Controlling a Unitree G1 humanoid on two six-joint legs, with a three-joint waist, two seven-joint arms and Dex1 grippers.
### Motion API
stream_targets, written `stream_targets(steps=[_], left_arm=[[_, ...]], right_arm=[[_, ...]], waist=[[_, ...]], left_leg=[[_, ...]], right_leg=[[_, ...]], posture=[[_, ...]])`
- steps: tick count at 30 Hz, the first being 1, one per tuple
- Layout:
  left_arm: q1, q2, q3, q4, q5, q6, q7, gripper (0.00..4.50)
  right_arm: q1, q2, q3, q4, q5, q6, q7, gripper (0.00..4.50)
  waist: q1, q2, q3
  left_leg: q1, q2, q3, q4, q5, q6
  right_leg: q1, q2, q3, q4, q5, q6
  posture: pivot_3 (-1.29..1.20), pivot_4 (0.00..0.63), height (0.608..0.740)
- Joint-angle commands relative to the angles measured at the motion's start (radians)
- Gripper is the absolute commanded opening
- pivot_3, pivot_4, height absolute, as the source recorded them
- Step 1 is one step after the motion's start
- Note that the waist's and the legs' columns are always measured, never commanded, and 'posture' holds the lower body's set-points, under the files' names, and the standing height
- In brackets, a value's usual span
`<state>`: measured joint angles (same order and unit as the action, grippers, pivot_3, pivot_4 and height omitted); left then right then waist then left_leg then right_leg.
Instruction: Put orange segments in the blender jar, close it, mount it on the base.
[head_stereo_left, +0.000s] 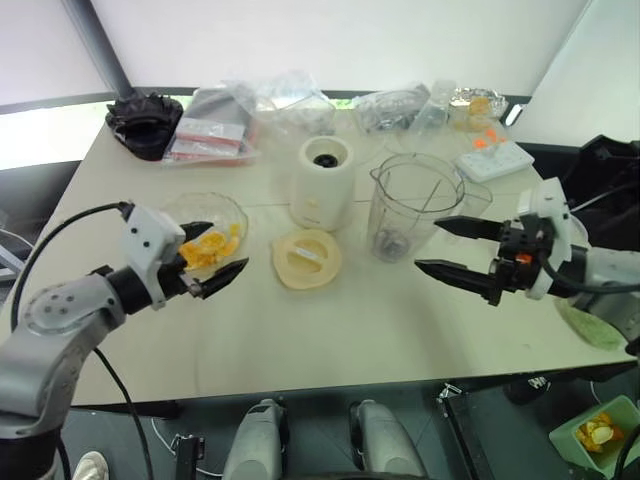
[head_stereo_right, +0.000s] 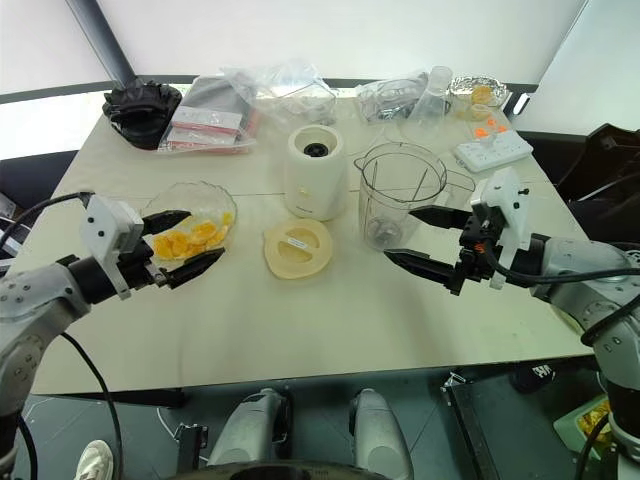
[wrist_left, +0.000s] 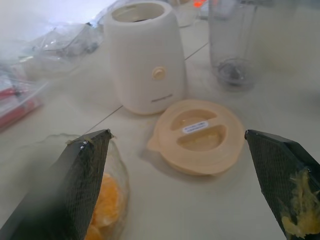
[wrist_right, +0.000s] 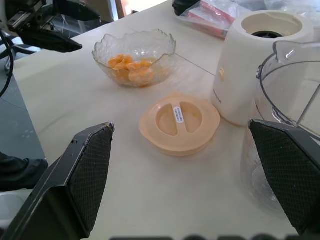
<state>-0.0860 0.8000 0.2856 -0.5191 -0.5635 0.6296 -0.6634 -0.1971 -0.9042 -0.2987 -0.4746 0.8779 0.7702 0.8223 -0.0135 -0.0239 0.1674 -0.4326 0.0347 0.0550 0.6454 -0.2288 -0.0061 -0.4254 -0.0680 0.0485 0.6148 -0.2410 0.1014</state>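
Wide apart, my left gripper (head_stereo_right: 180, 245) hangs over the bench's left side, fingers near the scalloped bowl (head_stereo_right: 190, 205) of orange segments (head_stereo_right: 188, 240), holding nothing. Toward the middle I see the cream lid (head_stereo_right: 297, 247) lying flat, with the base (head_stereo_right: 316, 170) behind it. Just right stands the blender jar (head_stereo_right: 400, 195), uncapped. My right gripper (head_stereo_right: 420, 238) gapes empty beside it.

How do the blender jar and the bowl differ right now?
The blender jar is tall and smooth-walled with a handle; the bowl is shallow and scalloped. The jar looks empty apart from its blade; the bowl holds the orange segments. The jar stands beside the base, the bowl near the left gripper. Both are clear, upright and uncovered.
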Motion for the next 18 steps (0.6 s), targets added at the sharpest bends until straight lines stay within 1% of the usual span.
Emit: stream_targets(steps=[1, 2, 5, 8, 10, 14, 16, 18], left_arm=[[-0.127, 0.05, -0.001, 0.173, 0.058, 0.002, 0.006, 4.5], [-0.161, 0.057, -0.01, 0.221, 0.074, 0.003, 0.01, 4.5], [-0.301, 0.097, -0.13, 0.417, 0.177, 0.015, -0.014, 4.5], [-0.474, 0.094, -0.274, 0.603, 0.265, 0.053, -0.061, 4.5], [-0.578, 0.091, -0.363, 0.723, 0.322, 0.076, -0.109, 4.5], [-0.782, 0.045, -0.502, 0.991, 0.416, 0.055, -0.241, 4.5], [-0.856, 0.01, -0.54, 1.112, 0.447, 0.009, -0.31, 4.5], [-0.9, -0.012, -0.56, 1.191, 0.467, -0.02, -0.378, 4.5]], right_arm=[[-0.016, 0.023, -0.003, -0.038, 0.016, -0.006, -0.022, 4.48], [-0.019, 0.029, 0.002, -0.04, 0.015, -0.005, -0.027, 4.48], [-0.006, 0.047, 0.017, -0.051, -0.002, -0.018, -0.037, 4.48], [0.006, 0.062, 0.015, -0.065, -0.003, -0.021, -0.052, 4.48], [0.008, 0.068, 0.019, -0.071, -0.007, -0.022, -0.057, 4.48], [0.025, 0.074, 0.025, -0.092, -0.015, -0.029, -0.07, 4.48], [0.033, 0.078, 0.024, -0.107, -0.013, -0.028, -0.084, 4.48], [0.042, 0.08, 0.018, -0.12, -0.007, -0.025, -0.095, 4.48]], waist=[[0.001, 0.0, 0.0], [0.002, 0.0, 0.0], [0.002, 0.0, 0.0], [0.005, 0.0, 0.0], [0.004, 0.0, 0.0], [0.005, -0.001, 0.0], [0.005, -0.001, 0.0], [0.004, -0.001, 0.0]], left_leg=[[0.0, 0.0, 0.0, 0.0, 0.0, 0.0], [0.0, 0.0, 0.0, 0.0, 0.0, 0.0], [-0.001, 0.0, 0.0, 0.0, 0.0, 0.0], [-0.003, -0.001, 0.001, 0.001, 0.0, 0.001], [-0.009, -0.002, 0.0, 0.003, 0.001, 0.001], [-0.011, -0.004, 0.002, 0.004, 0.001, 0.002], [-0.011, -0.004, 0.002, 0.005, 0.001, 0.002], [-0.01, -0.004, 0.002, 0.005, 0.001, 0.002]], right_leg=[[0.0, 0.0, 0.0, 0.0, 0.0, 0.0], [0.0, 0.0, -0.001, 0.0, 0.0, 0.0], [-0.001, 0.001, -0.001, 0.0, 0.0, -0.001], [-0.002, 0.002, -0.001, 0.0, 0.0, 0.0], [-0.005, 0.003, -0.003, 0.0, 0.001, 0.0], [-0.006, 0.006, -0.004, 0.0, 0.001, 0.001], [-0.006, 0.007, -0.005, 0.001, 0.001, 0.001], [-0.006, 0.008, -0.005, 0.003, 0.001, 0.001]], posture=[[0.0, 0.15, 0.74], [0.0, 0.15, 0.74], [0.0, 0.15, 0.74], [0.0, 0.15, 0.74], [0.0, 0.15, 0.74], [0.0, 0.15, 0.74], [0.0, 0.15, 0.74], [0.0, 0.15, 0.74]])
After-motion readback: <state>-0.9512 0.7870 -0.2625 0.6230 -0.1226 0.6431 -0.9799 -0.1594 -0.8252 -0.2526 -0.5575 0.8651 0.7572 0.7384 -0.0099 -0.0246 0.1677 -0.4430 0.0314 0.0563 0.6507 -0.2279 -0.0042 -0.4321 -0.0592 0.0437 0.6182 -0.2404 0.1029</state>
